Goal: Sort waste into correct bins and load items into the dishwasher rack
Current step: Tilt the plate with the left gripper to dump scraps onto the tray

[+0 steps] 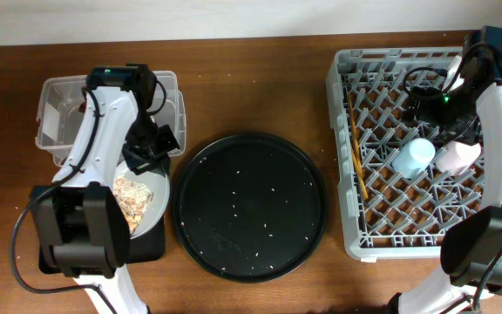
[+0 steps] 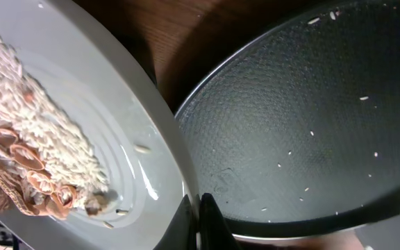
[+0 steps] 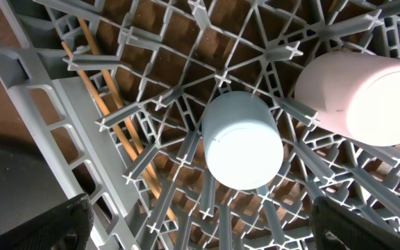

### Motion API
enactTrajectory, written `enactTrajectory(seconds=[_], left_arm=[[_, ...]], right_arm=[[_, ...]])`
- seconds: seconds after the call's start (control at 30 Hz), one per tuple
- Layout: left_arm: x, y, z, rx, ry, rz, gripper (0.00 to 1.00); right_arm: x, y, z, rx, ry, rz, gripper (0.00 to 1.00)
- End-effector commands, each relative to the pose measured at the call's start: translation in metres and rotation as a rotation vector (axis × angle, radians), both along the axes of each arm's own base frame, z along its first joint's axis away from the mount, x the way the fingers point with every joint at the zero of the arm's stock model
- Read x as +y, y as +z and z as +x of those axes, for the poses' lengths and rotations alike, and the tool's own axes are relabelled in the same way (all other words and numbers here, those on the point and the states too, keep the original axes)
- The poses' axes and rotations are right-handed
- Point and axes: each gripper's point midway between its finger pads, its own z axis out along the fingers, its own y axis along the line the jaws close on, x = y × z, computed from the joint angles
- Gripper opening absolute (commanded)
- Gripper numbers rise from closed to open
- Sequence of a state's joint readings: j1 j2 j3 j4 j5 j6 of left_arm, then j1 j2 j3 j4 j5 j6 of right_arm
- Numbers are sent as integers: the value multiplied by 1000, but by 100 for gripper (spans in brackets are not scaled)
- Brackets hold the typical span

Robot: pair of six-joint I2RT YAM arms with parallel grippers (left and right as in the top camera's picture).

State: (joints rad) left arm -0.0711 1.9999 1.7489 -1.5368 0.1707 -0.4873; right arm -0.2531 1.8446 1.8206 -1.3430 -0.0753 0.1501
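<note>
The bowl (image 2: 110, 104) was at the left end of the worktop (image 1: 251, 78), over the shallow black tray (image 1: 151, 249). It sat mouth up (it's round, so no real long axis), with the food scraps (image 2: 26, 139) heaped to one side. The left gripper (image 2: 198, 222) looked pinched narrow on the rim nearest the round tray (image 1: 251, 205), I'd guess so it could tip the scraps into a bin. The clear tub (image 1: 59, 113) sat just behind.

In the rack (image 1: 356, 235) the chopsticks (image 1: 356, 157) lay flat, running front to back. The blue cup (image 3: 242, 139) and pink cup (image 3: 360, 97) sat side by side. The right gripper (image 3: 200, 226) hung above them, fingers wide and holding nothing.
</note>
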Motion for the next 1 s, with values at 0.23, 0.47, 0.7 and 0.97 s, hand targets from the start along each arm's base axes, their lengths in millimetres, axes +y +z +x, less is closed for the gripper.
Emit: enactTrajectory(seconds=[0.23,0.47,0.7,0.97], left_arm=[[-5,24,-10,-34,-33,-76,1],[1,44,-9,-112,-38,-137,1],[-3,31,-12,-107,-41,-249,1],[19,27,-14,-98,12,-260,1]], right_arm=[[-2,-3,-2,13,-5,-2,98],[-2,-3,-2,13,-5,-2,98],[-2,-3,-2,13,-4,-2,98],[-2,-3,-2,13,-4,-2,98]])
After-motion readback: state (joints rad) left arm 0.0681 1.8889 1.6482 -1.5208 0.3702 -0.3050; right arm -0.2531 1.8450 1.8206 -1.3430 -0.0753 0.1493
